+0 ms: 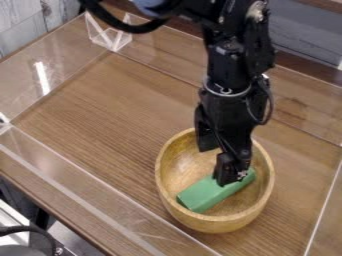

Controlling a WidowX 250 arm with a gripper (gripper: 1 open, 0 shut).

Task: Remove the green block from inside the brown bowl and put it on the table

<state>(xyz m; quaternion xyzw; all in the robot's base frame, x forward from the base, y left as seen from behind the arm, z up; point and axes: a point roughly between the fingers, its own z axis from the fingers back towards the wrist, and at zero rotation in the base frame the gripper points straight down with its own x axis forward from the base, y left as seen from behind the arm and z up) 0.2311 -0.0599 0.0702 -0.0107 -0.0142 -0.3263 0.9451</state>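
Tabletop (94, 120) behind 1 wide-open gripper (218, 160)

Bare bowl (185, 173) floor left of block (214, 191)

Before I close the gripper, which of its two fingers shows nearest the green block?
The finger on the picture's right: its tip overlaps the green block in this view. The other finger ends higher, against the brown bowl's inside.

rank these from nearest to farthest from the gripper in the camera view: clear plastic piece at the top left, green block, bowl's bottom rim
1. green block, inside the bowl, right by the fingers
2. bowl's bottom rim, just past the block
3. clear plastic piece, far off at the top left
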